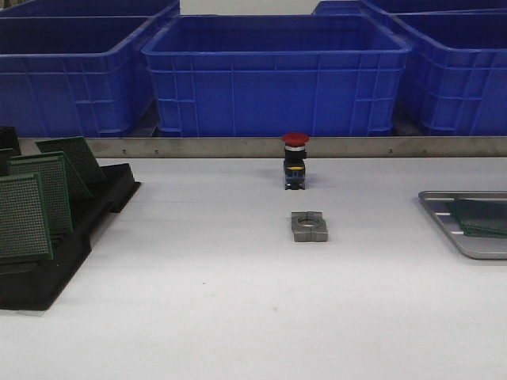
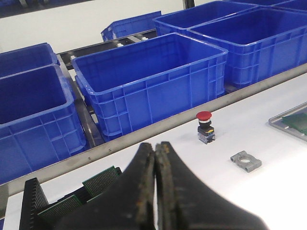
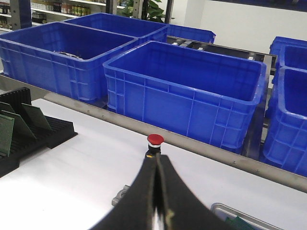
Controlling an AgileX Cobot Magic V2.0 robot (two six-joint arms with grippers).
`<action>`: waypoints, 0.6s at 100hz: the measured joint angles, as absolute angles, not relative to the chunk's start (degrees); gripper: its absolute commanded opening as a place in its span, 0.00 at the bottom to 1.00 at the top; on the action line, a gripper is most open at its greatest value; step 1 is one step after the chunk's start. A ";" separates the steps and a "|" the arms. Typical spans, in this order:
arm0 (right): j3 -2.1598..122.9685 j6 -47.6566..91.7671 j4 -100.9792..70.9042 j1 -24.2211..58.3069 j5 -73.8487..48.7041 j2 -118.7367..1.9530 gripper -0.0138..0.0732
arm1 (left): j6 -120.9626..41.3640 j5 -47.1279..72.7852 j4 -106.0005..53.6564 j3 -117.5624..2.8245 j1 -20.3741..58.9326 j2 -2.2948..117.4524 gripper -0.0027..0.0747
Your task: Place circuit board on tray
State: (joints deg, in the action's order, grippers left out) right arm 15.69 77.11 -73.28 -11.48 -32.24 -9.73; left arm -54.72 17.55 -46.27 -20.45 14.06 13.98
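Note:
The silver-grey tray [image 1: 444, 222] lies at the table's right edge with a green circuit board [image 1: 481, 217] lying in it; both also show in the left wrist view [image 2: 283, 123] and the right wrist view [image 3: 221, 209]. Several more green circuit boards [image 1: 24, 216] stand upright in the black slotted rack [image 1: 87, 226] at the left. Neither gripper shows in the front view. My left gripper [image 2: 155, 149] is shut and empty, above the rack side. My right gripper [image 3: 157, 160] is shut and empty, above the tray side.
A red-capped push button [image 1: 295, 161] stands mid-table, with a grey metal clamp block [image 1: 309, 226] just in front of it. Several blue plastic crates [image 1: 273, 75] line the back behind a metal rail [image 1: 238, 147].

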 measured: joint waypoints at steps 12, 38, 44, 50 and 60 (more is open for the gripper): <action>15.57 77.11 -73.28 -11.48 -32.99 -9.36 0.09 | -54.72 17.55 -46.27 -18.54 14.06 11.08 0.01; 15.57 77.11 -73.28 -11.48 -33.53 -9.36 0.09 | -54.72 17.77 -47.15 -18.03 14.06 10.53 0.01; 15.57 77.11 -73.28 -11.48 -33.58 -9.36 0.09 | -54.72 17.89 -47.42 -18.03 14.06 10.53 0.01; 15.57 77.11 -73.28 -11.48 -33.67 -9.36 0.09 | -54.72 17.99 -47.54 -18.03 14.06 10.53 0.01; 15.57 77.11 -73.28 -11.48 -33.67 -9.36 0.09 | -54.72 18.01 -47.65 -18.03 14.06 10.53 0.01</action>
State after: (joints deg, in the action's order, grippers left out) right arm 15.57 77.11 -73.28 -11.48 -33.67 -9.36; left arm -54.72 18.01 -47.65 -18.03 14.06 10.53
